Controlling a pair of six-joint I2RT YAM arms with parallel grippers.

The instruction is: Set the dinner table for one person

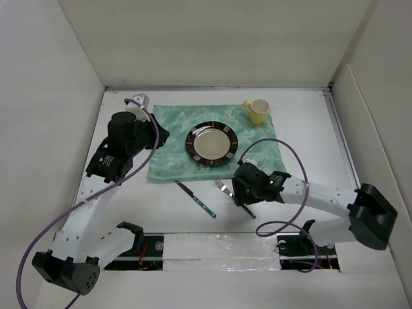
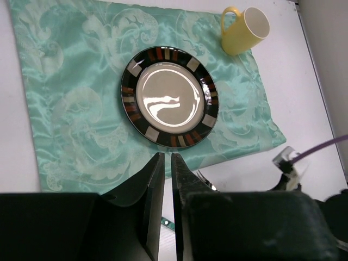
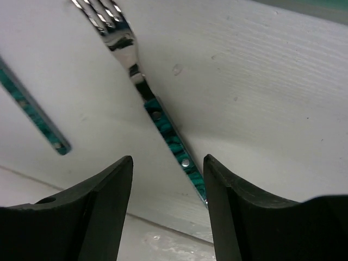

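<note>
On the white dinner table [image 1: 309, 129] lies a mint-green cloth [image 1: 174, 138] with a dark-rimmed plate [image 1: 212, 143] in its middle and a yellow mug [image 1: 257, 111] at its far right corner. In front of the cloth, on the bare table, lie a green-handled knife [image 1: 196, 199] and a fork [image 1: 223, 187]. My right gripper [image 1: 242, 195] hangs open low over the fork [image 3: 163, 117], whose handle runs between the fingers without touching them. My left gripper [image 2: 167, 156] hovers by the cloth's left edge, its fingers nearly together on nothing.
White upright panels stand on the left, far and right sides of the table. A purple cable [image 1: 290, 187] loops beside the right arm. The knife's handle [image 3: 38, 122] lies left of the fork in the right wrist view. A taped strip [image 1: 219, 248] runs between the arm bases.
</note>
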